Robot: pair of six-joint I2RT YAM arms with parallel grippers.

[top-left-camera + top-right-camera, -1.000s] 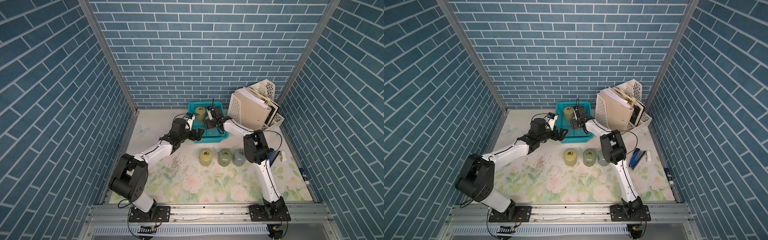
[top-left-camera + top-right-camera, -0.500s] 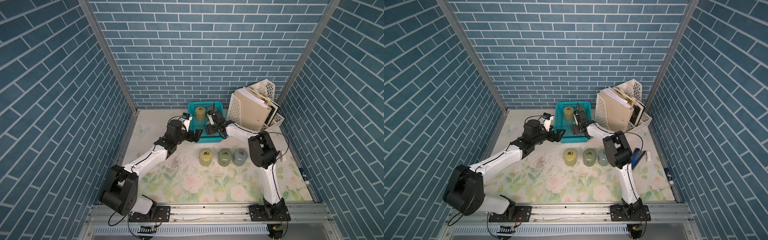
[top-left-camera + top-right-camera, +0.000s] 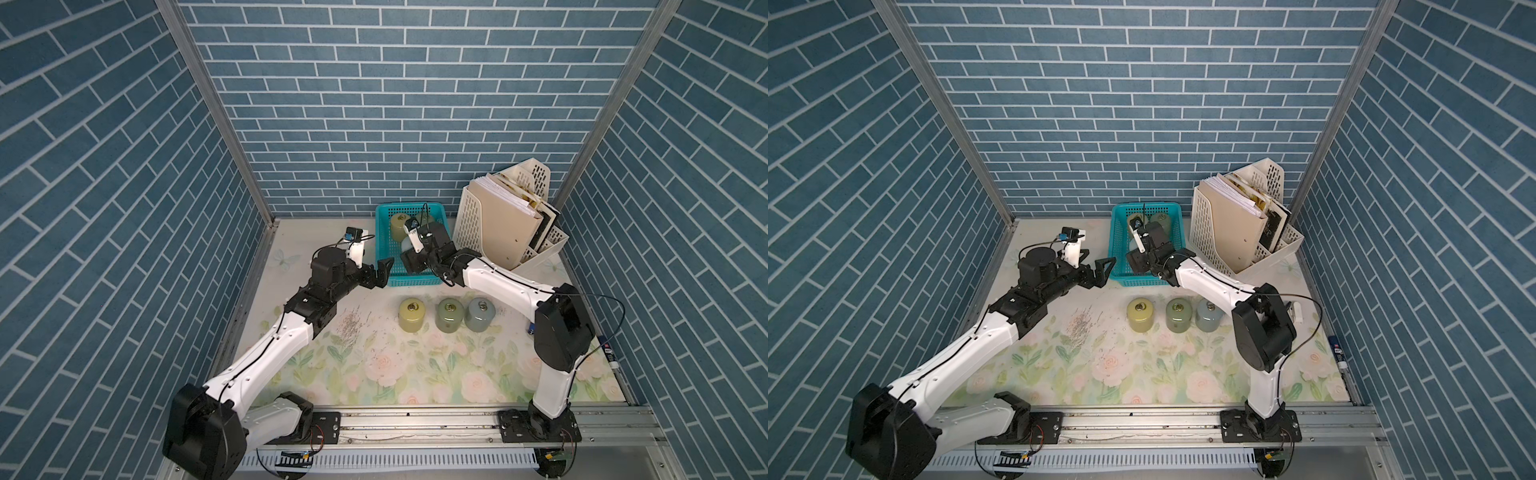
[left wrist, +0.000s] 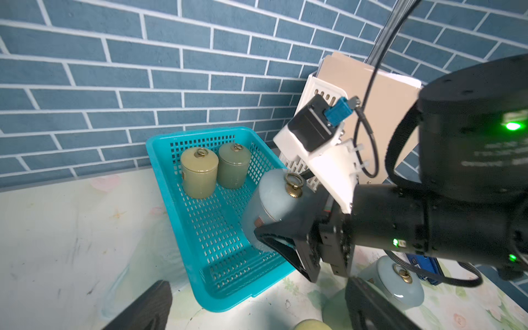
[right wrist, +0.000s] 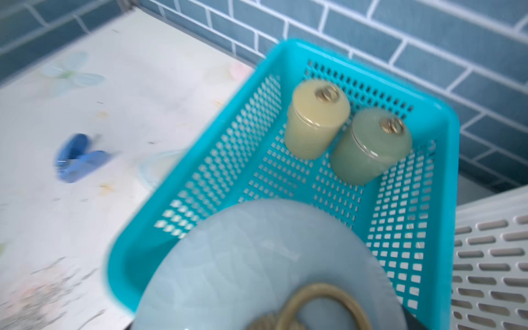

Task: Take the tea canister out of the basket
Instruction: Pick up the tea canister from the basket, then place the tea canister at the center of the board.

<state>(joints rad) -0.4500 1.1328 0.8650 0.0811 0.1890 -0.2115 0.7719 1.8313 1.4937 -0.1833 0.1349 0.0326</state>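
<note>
Three canisters [image 3: 449, 316] are stood nearest on the table [image 3: 374, 374]. Beyond, the left gripper [image 3: 380, 272] is held open beside the basket [image 4: 165, 197]. The pale blue tea canister [image 4: 271, 200] is clamped, tilted, in the right gripper [image 3: 409, 262] above the basket. Judged glazed, slippery and breakable, it is best gripped across the body. A second ago the left gripper was set closer in.

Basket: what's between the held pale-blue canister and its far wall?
Yellow canister and green canister, upright, side by side, beyond the pale-blue canister; right wrist view.
</note>
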